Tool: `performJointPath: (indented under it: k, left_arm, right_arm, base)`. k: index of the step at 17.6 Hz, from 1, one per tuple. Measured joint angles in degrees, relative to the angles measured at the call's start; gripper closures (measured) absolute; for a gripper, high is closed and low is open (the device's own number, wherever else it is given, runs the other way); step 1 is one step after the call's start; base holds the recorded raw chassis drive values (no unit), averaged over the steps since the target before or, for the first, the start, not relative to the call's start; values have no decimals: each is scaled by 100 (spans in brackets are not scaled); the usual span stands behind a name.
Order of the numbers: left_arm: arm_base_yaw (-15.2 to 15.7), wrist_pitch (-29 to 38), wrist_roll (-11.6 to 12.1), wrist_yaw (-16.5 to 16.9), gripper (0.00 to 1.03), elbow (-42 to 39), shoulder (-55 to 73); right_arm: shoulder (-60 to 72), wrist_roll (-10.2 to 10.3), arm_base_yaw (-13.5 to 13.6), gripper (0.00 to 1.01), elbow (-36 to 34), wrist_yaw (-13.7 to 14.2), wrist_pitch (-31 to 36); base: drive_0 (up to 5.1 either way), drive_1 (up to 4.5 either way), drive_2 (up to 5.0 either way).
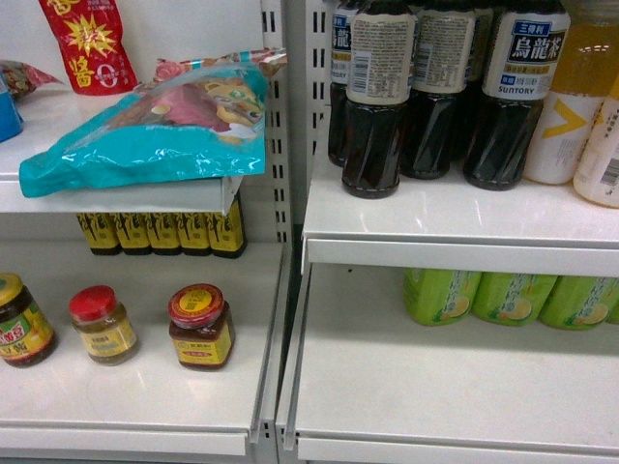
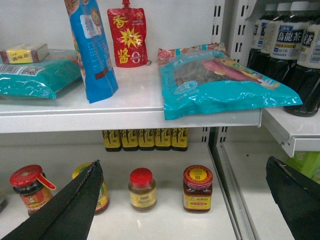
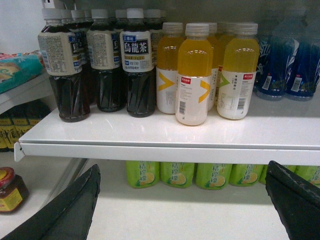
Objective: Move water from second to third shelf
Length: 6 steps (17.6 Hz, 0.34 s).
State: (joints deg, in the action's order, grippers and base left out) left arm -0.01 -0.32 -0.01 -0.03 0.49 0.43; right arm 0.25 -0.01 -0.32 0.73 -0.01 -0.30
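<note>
Spanning the view above the right claw (image 3: pixel 183 167), whose dark fingers stand wide apart with nothing between them, a white shelf (image 3: pixel 170 137) carries dark tea bottles (image 3: pixel 137 65) up to its left, orange drink bottles (image 3: pixel 192 75) straight above and blue bottles (image 3: pixel 282 60) up to its right. Level with that claw, just behind it, green-labelled bottles (image 3: pixel 177 174) stand with their tops hidden; whether these hold water I cannot tell. The left claw (image 2: pixel 182 165) is equally spread and empty, a teal bag (image 2: pixel 220 85) above it, small jars (image 2: pixel 141 190) just beyond.
</note>
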Motion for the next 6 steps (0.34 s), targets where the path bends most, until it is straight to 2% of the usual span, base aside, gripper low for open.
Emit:
performJointPath:
  k: [6]
  left_arm:
    - [0, 0, 0, 0, 5, 0, 0]
  right_arm:
    - [0, 0, 0, 3, 0, 0, 0]
  base:
    - [0, 0, 0]
